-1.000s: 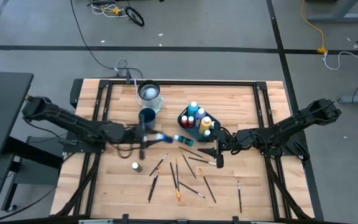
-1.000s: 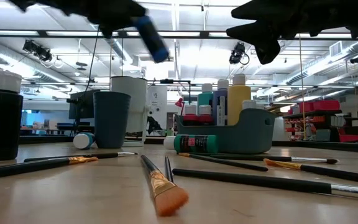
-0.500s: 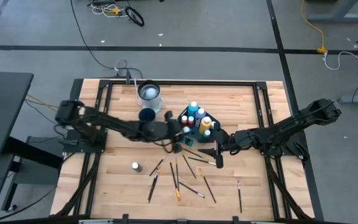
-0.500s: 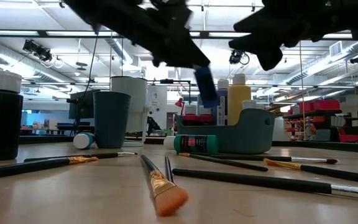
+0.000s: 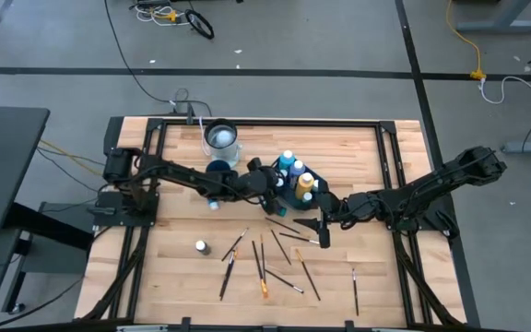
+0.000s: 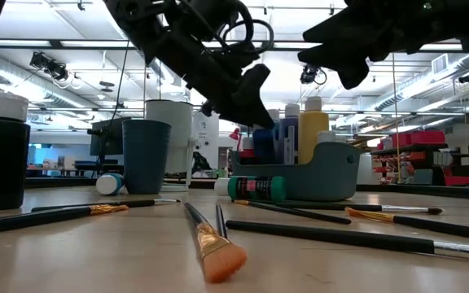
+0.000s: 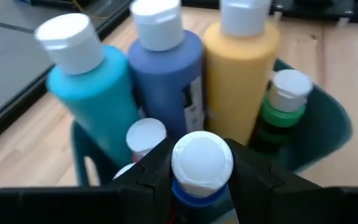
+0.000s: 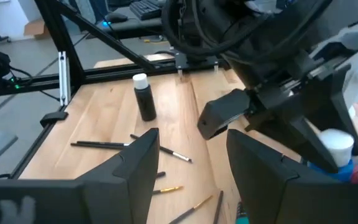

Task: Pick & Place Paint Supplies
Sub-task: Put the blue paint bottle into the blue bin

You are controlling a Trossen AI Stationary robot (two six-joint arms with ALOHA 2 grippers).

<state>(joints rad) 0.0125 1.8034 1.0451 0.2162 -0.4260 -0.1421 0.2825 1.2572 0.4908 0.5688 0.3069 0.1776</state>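
Brushes (image 5: 264,256) lie loose toward the bench's near edge, where the right gripper (image 5: 324,230) hangs above them with jaws spread and empty. Beyond, at the tray's (image 7: 328,118) near wall, the left gripper (image 7: 202,177) pinches a blue bottle (image 7: 199,167) by its neck. Judged risk: the tray is crowded, so a release off-centre could topple the bottle or knock its neighbours.

Teal tray (image 5: 276,183) crowded with bottles (image 7: 241,74); left pincer (image 7: 201,177) wedged among them; brushes (image 5: 267,258) litter front.
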